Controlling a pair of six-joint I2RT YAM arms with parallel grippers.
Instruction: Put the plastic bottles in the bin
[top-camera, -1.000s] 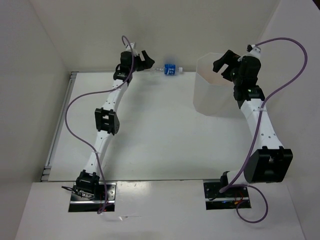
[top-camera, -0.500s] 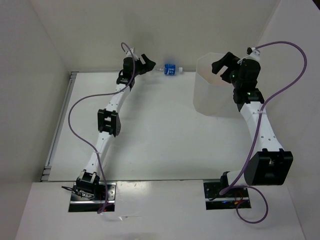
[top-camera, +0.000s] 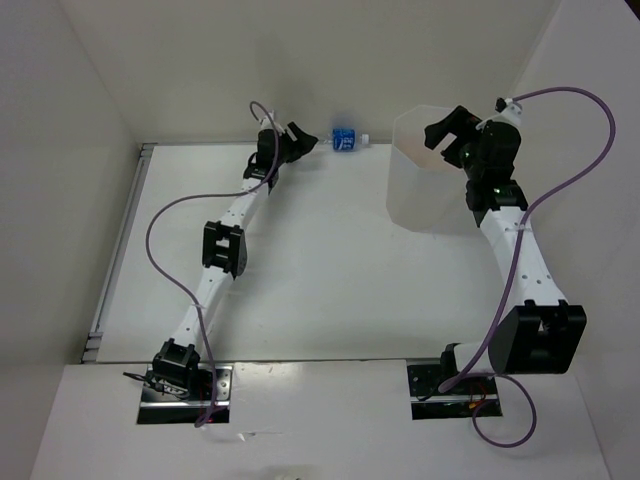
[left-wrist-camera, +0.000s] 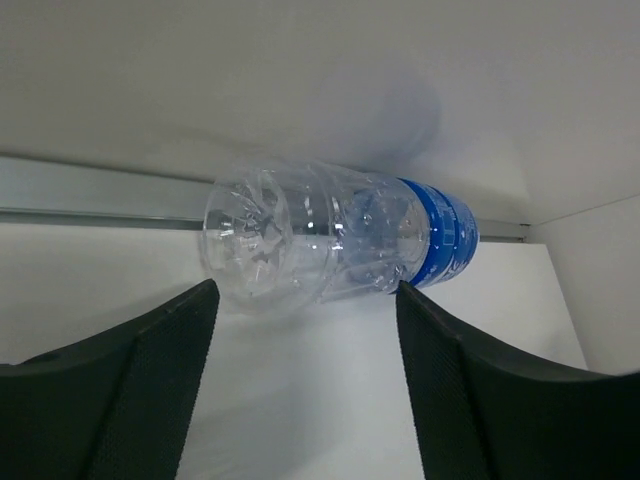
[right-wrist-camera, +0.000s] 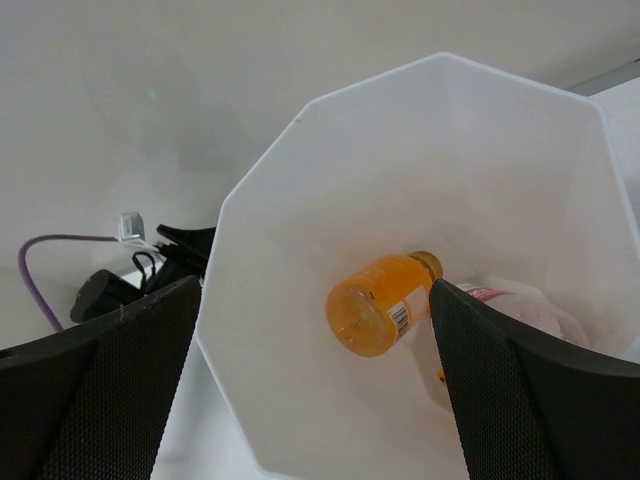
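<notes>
Now the left fingers (left-wrist-camera: 160, 360) have advanced right, open, reaching the blue-label bottle (left-wrist-camera: 330, 240); right fingers (right-wrist-camera: 90, 380) remain wide open over the bin (right-wrist-camera: 300, 200).

Reading the clear bottle (left-wrist-camera: 300, 240) at mid-frame of the left wrist view as thin, glossy plastic catching small highlights, its blue label (left-wrist-camera: 440, 240) looking like smooth printed film. Noting matt black, finely dotted pads (left-wrist-camera: 150, 380) on the left gripper (left-wrist-camera: 305, 290) at the lower corners. Seeing a matt white table (left-wrist-camera: 300, 400) and a dull grey metal-looking rail (left-wrist-camera: 90, 190) at left. Finding smooth, translucent white plastic in the bin (right-wrist-camera: 270, 380) filling the right wrist view, and shiny orange plastic in the orange bottle (right-wrist-camera: 375, 305) at its middle.
</notes>
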